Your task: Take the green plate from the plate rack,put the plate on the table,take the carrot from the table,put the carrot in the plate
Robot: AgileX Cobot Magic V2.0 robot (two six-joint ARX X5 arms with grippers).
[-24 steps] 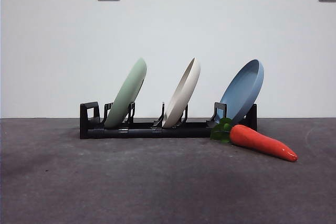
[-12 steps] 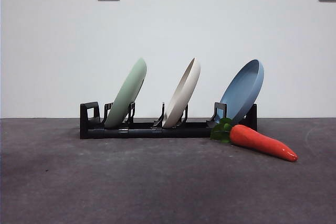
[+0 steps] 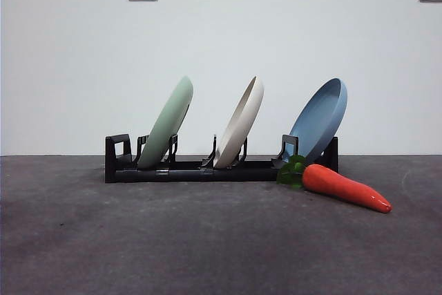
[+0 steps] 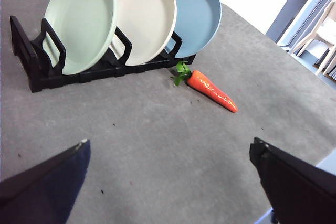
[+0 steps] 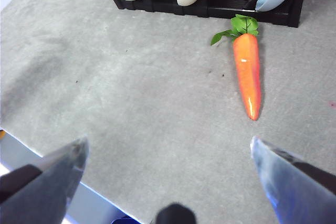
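Three plates lean in the long black slotted plate rack on the dark grey mottled table — the pale sage-green plate at one end, a cream-white plate mid-rack, a blue plate at the other. The glossy orange-red toy carrot lies just beside the blue plate's end. Left gripper and right gripper hover over the table — both spread wide, empty.

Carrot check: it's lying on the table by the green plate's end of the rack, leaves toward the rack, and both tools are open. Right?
One thing is wrong. The carrot lies by the blue plate, at the opposite end of the plate rack from the green plate, as the front view shows. The rest holds: it lies on the table, leaves toward the rack, left tool and right tool both open.
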